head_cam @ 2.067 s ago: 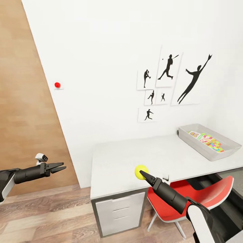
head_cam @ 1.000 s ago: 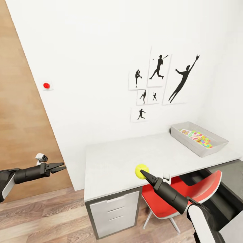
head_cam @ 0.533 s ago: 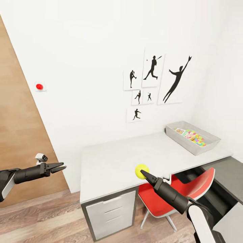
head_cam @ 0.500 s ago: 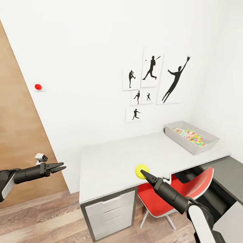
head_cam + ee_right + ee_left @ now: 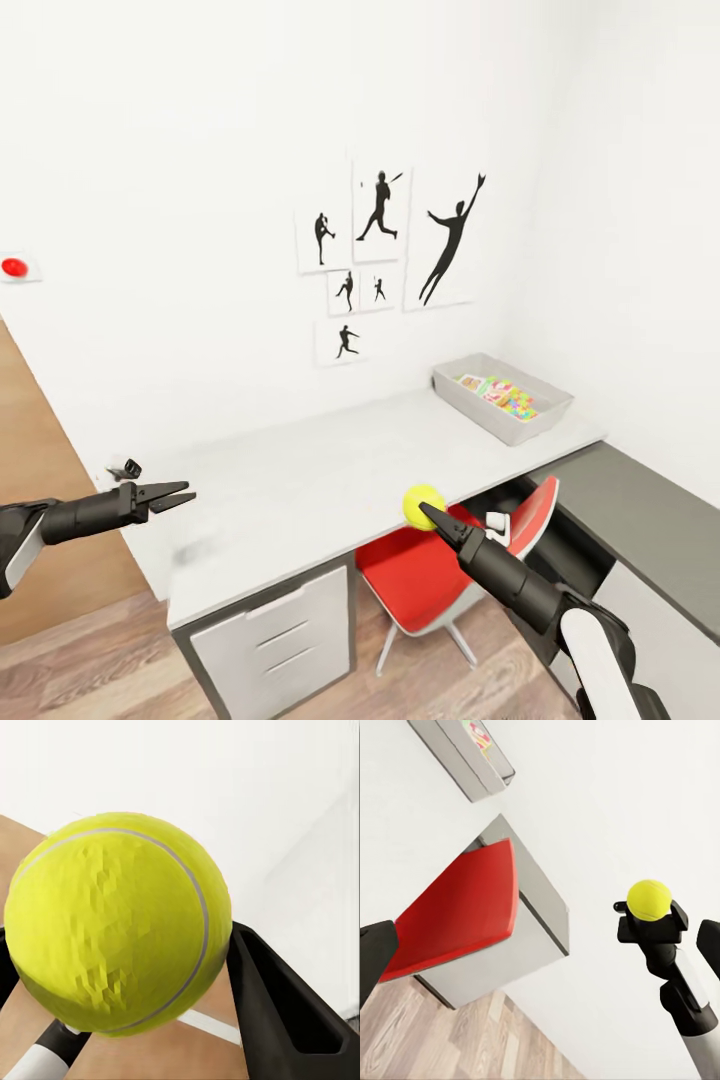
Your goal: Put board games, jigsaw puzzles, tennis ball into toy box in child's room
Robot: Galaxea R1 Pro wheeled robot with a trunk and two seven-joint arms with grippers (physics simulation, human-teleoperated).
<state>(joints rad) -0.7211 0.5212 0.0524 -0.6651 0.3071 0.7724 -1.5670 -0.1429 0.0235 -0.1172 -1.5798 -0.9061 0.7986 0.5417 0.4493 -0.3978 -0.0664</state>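
My right gripper [image 5: 426,511] is shut on the yellow-green tennis ball [image 5: 422,504], holding it in the air over the front edge of the pale table [image 5: 300,490]. The ball [image 5: 112,922] looms large in the right wrist view, with a black finger [image 5: 289,1009] beside it. The left wrist view shows the ball [image 5: 649,898] from the side. The grey toy box [image 5: 478,415] stands at the table's far right end by the wall, with a printed board game [image 5: 470,381] and a jigsaw puzzle [image 5: 516,401] inside. My left gripper [image 5: 178,492] hovers open and empty at the table's left end.
A red chair [image 5: 425,585] is tucked under the table below the ball. A white drawer unit [image 5: 270,640] sits under the table's left end. A dark grey surface [image 5: 640,520] runs along the right wall. A wooden door [image 5: 40,500] is at the left.
The whole picture has shifted left, so the camera has turned or moved right along the table. Both arms keep their pose, and the ball stays in the right gripper.
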